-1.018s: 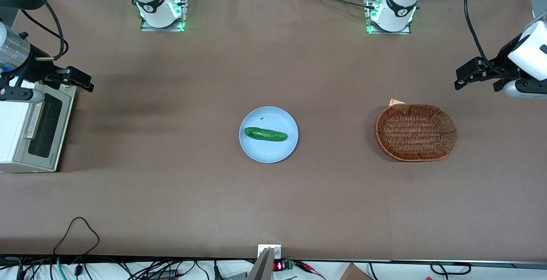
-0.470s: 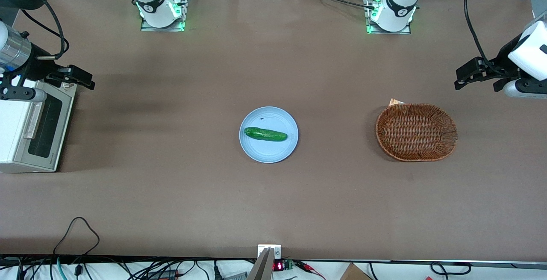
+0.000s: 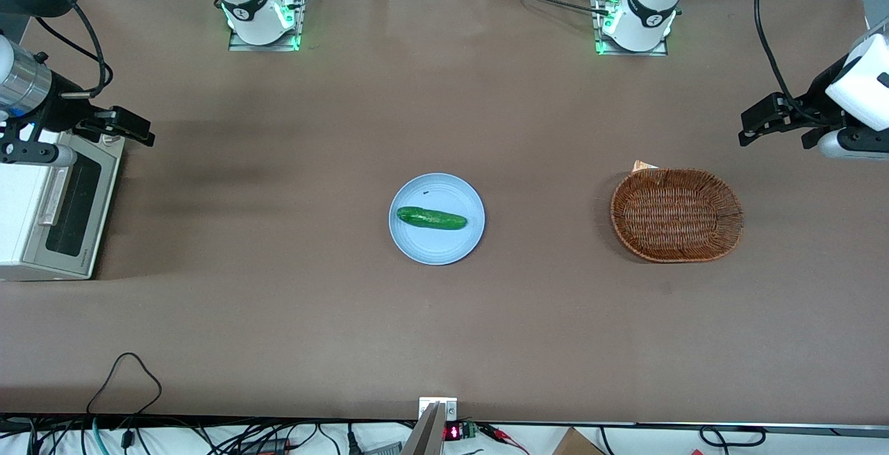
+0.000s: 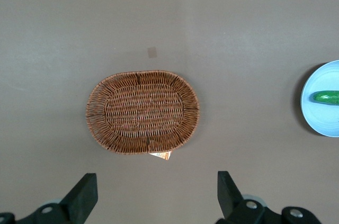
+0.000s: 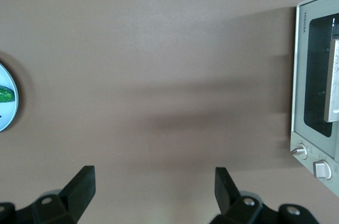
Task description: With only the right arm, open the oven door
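Item 1, bench: brown surface, carrying everything I list here.

Item 2, right arm: white with a silver wrist cylinder, reaching in over the bench's edge at the working arm's end.

Item 3, toaster oven: off-white, standing at the working arm's end of the bench, its front facing the bench's middle. I read "TOSHIBA" on the frame in the right wrist view; two knobs sit at one end of the front.

Item 4, oven door: silver-grey frame around a dark window, closed flat against the oven. Its long axis runs from the edge nearest the front camera toward the arm bases, and the silver bar handle runs the same way.

Item 5, basket: woven brown oval toward the parked arm's end, with a small tan scrap at its rim.

Item 6, plate: pale blue, near the bench's centre, holding a green cucumber.

Item 7, gripper: black, hanging above the oven's corner nearest the arm bases, its tip out past the door. I see the jaws spread wide and holding nothing.
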You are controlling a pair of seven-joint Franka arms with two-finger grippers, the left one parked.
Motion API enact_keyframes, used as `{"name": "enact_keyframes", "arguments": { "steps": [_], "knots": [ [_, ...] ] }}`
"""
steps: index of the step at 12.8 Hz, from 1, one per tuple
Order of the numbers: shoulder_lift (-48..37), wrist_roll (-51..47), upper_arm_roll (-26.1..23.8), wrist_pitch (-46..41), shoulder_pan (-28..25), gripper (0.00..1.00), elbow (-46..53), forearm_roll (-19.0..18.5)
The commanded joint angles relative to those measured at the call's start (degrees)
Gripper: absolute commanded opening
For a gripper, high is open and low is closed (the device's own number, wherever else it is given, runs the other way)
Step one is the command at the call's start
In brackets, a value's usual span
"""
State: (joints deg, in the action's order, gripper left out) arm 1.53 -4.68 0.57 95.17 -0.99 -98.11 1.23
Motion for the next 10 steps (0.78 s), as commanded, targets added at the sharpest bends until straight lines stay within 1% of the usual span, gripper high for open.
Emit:
{"name": "enact_keyframes", "arguments": {
  "steps": [1,2,3,4,5,6,7,8,10],
  "knots": [
    [0.8,-0.2,-0.2,-1.3,0.5,1.00,1.8,1.0],
    [0.8,-0.2,-0.2,-1.3,0.5,1.00,1.8,1.0],
    [0.8,-0.3,-0.2,-1.3,0.5,0.97,1.8,1.0],
    [0.8,0.2,-0.2,-1.3,0.5,0.74,1.8,0.9],
    [0.8,0.5,-0.2,-1.5,0.5,0.41,1.9,0.9],
    [0.8,0.5,-0.2,-2.4,0.6,0.23,2.2,0.9],
    [1.3,0.9,-0.2,-3.8,0.6,0.13,2.9,0.7],
    [2.1,1.2,-0.2,-4.3,0.5,0.08,3.5,0.4],
    [2.2,1.3,-0.2,-4.7,0.5,0.03,4.2,0.3]
  ]
}}
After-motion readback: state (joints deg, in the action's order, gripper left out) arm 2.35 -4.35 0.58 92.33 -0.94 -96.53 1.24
